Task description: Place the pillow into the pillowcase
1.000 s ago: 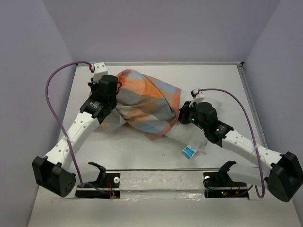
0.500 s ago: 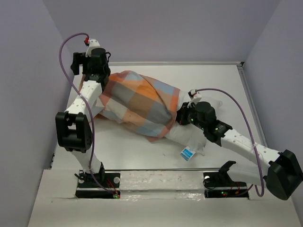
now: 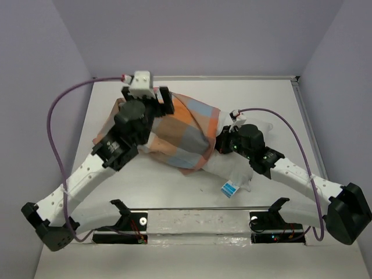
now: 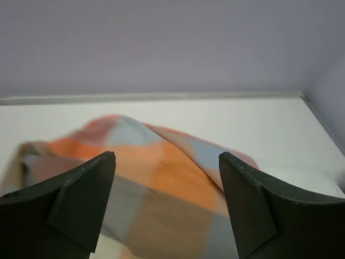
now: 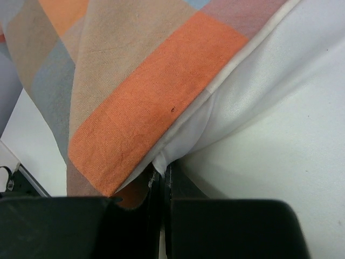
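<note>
Pillow (image 3: pixel 228 167) is mostly inside the pillowcase (image 3: pixel 181 129). The checked sack bulges over its far-left bulk. Only the near-right end sticks out of the open mouth, plain white, with the blue tag (image 3: pixel 231 188) at the near corner. The bundle lies diagonally mid-table (image 3: pixel 163 189), far-left to near-right.

Right gripper (image 5: pixel 161 181): jaws pressed fully together, pinching the cream hem at the mouth of the pillowcase (image 5: pixel 140 97), right where the orange check meets the white pillow (image 5: pixel 280 108). Can't tell if pillow fabric is caught in the pinch too. In the top view this gripper sits at the right side of the opening, touching the bundle.

Left gripper (image 4: pixel 167 156): fingers spread wide, nothing between them. It hovers above the pillowcase (image 4: pixel 161 183), looking across its far-left end toward the back wall. No contact with the fabric visible in the wrist view. In the top view the left wrist is over the far-left end of the bundle.
</note>
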Available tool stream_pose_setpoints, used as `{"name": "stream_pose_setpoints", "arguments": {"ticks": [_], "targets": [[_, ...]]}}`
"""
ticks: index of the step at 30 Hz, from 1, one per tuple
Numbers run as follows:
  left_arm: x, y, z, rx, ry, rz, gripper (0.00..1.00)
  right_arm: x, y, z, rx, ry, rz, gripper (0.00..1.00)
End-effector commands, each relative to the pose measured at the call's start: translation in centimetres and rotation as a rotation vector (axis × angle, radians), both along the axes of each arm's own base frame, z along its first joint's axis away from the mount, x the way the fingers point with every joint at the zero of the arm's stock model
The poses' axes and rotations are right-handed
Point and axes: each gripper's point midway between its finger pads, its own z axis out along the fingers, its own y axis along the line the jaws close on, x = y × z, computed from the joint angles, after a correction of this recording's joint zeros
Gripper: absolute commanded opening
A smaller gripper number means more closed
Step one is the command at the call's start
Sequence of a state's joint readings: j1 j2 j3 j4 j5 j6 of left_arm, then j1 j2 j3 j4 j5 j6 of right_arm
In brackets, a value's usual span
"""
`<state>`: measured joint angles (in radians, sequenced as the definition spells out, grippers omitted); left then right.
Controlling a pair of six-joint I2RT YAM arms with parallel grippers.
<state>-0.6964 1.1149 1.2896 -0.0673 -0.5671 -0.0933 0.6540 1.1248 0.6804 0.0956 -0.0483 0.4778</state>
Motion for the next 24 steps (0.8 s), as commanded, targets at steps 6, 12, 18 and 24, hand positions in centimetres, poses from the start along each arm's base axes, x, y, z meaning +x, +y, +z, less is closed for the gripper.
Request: {"name": "stream_pose_setpoints", "arguments": {"ticks": [6, 12, 18, 24], "targets": [[-9.9, -14.5, -16.6, 0.021, 0.276, -0.317, 0.91, 0.6, -0.3, 2.9, 0.009, -0.045, -0.017, 0.00], [-10.6, -17.3, -19.5, 0.047, 0.291, -0.384, 0.95, 0.3, -0.5, 3.6, 0.013, -0.064, -0.013, 0.00], [-10.0, -17.8, -20.8, 0.088, 0.277, -0.372, 0.95, -0.2, -0.1, 4.7, 0.049, -0.072, 0.013, 0.00], [-9.9, -18.9, -20.8, 0.074, 0.260, -0.398, 0.63, 0.4, -0.1, 6.8, 0.066, -0.118, -0.004, 0.00]]}}
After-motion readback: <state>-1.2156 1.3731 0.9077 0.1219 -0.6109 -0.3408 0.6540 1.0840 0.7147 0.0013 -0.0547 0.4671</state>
